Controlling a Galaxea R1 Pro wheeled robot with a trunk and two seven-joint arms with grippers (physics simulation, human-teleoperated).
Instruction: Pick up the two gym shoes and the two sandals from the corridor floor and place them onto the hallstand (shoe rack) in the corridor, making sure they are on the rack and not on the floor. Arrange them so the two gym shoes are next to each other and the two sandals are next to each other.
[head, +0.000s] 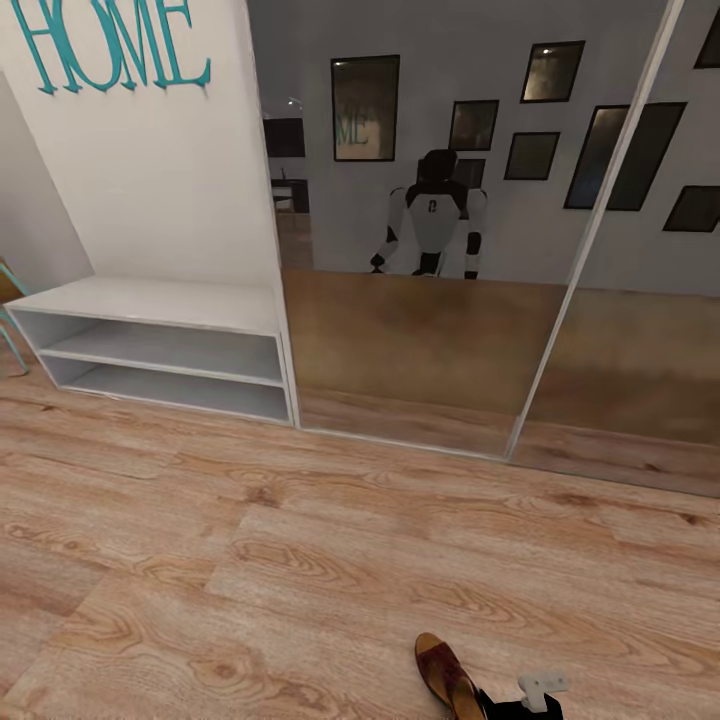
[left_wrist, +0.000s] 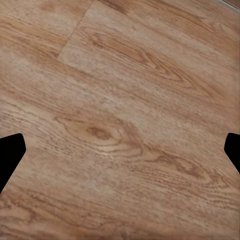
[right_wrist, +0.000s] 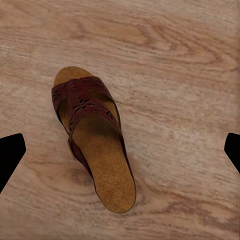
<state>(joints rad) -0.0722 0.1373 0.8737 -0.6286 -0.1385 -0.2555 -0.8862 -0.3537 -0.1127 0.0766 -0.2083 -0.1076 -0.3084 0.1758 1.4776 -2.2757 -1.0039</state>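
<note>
While the sandal lies flat on the corridor floor, the right end effector hovers released above it, apparently not touching, fingertips well apart.

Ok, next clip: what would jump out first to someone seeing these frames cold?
Probably the dark brown leather sandal with a tan sole, lying alone on the light wood-grain plank floor below the right tool, whose fingers are spread wide. Next, the pale grey-white shoe rack with two open shelves against the far wall, under teal HOME lettering, beside mirrored panels reflecting the robot.
</note>
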